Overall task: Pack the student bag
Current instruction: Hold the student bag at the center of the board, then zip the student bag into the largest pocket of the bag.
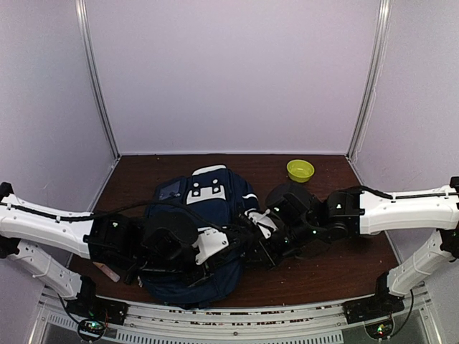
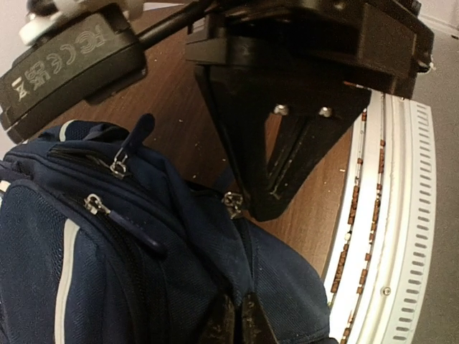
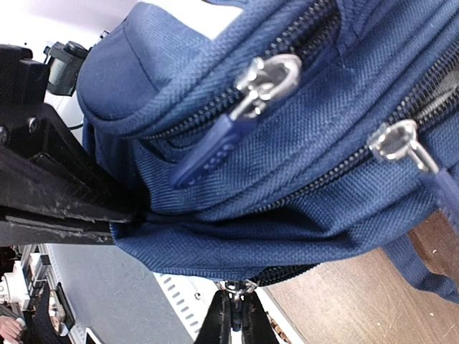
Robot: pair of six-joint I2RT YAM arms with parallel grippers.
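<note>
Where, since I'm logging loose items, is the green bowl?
In the top view, the green bowl sits back right on the table, apart from the backpack.

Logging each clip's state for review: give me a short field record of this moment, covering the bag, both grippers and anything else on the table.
backpack: navy blue, lying on the table between the two arms
left gripper: shut, pinching the backpack's fabric
right gripper: shut on a metal zipper pull at the backpack's edge
bowl: yellow-green, far right of the table, apart from the backpack, untouched
packing: no item seen going in; cannot tell whether a compartment is open
</note>
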